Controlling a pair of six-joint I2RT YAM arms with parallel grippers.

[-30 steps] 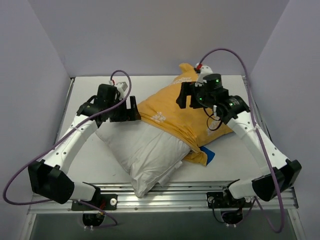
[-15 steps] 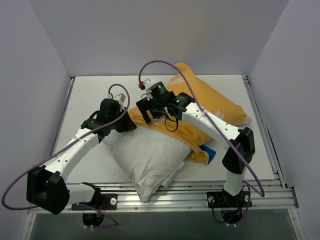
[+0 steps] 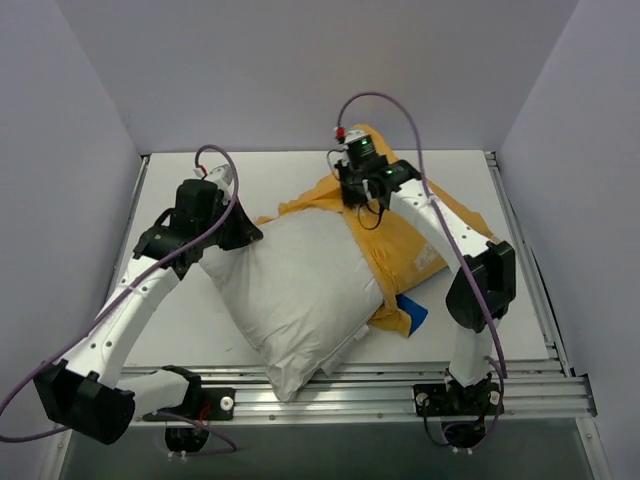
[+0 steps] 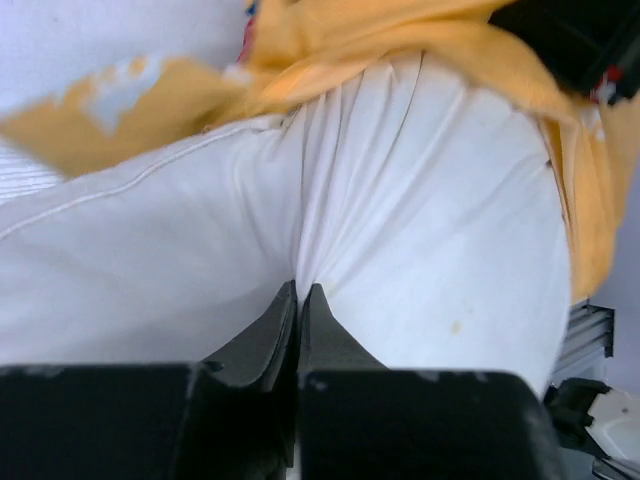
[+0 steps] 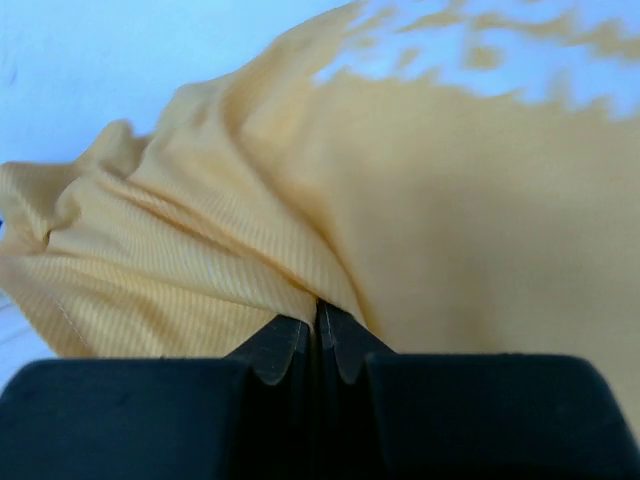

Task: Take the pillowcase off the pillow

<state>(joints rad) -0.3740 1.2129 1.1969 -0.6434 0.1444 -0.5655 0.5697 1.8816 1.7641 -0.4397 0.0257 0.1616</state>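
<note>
The white pillow [image 3: 295, 290] lies across the table's middle, most of it bare. The yellow-orange pillowcase [image 3: 420, 240] is bunched over its far right end, with a blue corner [image 3: 412, 310] showing underneath. My left gripper [image 3: 240, 232] is shut on a pinch of the pillow's [image 4: 420, 200] white cloth at its left end; in the left wrist view the left gripper [image 4: 300, 290] has the fabric puckering into the closed jaws. My right gripper [image 3: 350, 192] is shut on a fold of the pillowcase [image 5: 250, 230] at its far edge, and the right gripper [image 5: 318, 308] shows yellow cloth drawn between its tips.
The white table [image 3: 190, 330] is walled by pale panels on three sides. A metal rail [image 3: 340, 385] runs along the near edge by both arm bases. The pillow's near corner reaches close to that rail.
The right gripper has shut on the pillowcase and pulled it back toward the far right, baring more white pillow. The left gripper, shut on the pillow, shifted slightly left.
</note>
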